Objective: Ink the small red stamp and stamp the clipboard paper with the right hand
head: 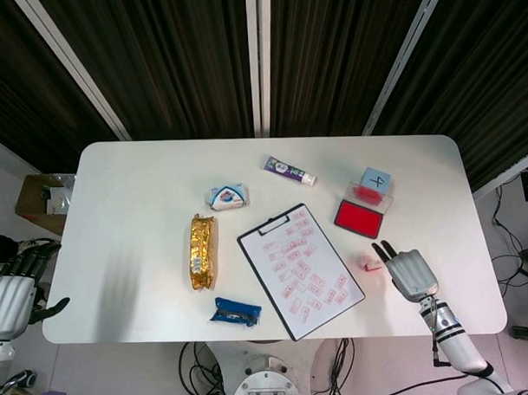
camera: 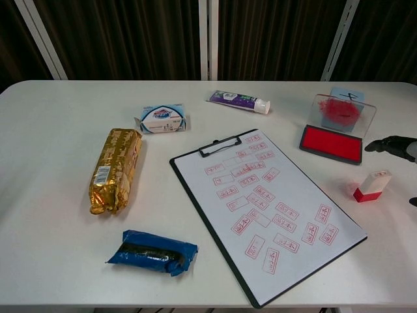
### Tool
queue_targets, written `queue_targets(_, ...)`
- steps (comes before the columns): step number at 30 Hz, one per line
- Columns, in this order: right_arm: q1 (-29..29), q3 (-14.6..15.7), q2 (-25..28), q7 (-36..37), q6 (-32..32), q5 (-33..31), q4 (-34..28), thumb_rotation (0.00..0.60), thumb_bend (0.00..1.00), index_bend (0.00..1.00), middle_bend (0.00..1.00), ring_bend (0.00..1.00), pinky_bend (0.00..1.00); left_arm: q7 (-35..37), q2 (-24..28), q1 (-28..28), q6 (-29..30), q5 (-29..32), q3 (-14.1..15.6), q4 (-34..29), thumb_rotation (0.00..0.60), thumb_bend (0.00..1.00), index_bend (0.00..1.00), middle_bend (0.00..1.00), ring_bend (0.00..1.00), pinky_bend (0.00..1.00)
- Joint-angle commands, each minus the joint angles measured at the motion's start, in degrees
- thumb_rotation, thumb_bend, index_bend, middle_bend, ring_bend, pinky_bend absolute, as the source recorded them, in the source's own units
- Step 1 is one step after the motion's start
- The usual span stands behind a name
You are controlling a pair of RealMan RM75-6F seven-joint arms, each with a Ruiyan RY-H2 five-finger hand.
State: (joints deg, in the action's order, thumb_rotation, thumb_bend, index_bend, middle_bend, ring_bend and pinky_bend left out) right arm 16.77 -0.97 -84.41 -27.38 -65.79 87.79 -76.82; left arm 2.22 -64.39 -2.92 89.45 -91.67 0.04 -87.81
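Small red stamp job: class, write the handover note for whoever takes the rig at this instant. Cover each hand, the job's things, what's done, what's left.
Right hand: holds nothing, fingers apart, over the table beside the small red stamp.
Left hand: off the table's left edge, holds nothing.
Stamp stands right of the clipboard paper; open ink pad behind it.
Done: nothing yet; stamp not gripped.
Left: grip, ink, stamp the paper.

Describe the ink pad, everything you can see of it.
The ink pad is a flat, dark-rimmed rectangular tray with a bright red inked surface. Its clear lid is open, standing up behind it and smeared red. It lies on the table's far right, apart from the clipboard, beyond the stamp. Nothing touches it but the table and the blue block behind its lid.
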Motion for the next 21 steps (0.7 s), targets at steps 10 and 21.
queue_targets(10, 1.54, 0.11, -6.88, 4.80, -2.16, 1.58, 8.39, 0.600, 0.17, 0.37, 0.32, 0.70, 1.00, 0.91, -0.35, -0.14, -0.34, 0.16, 0.03, 0.97, 0.600, 0.00, 0.16, 0.17, 0.16, 0.25)
queue_targets(21, 1.58, -0.02, -9.39, 6.30, -3.39, 0.90, 11.60, 0.600, 0.21, 0.42, 0.38, 0.70, 1.00, 1.14, -0.07, -0.21, -0.43, 0.35, -0.07, 0.96, 0.600, 0.00, 0.16, 0.16, 0.16, 0.25)
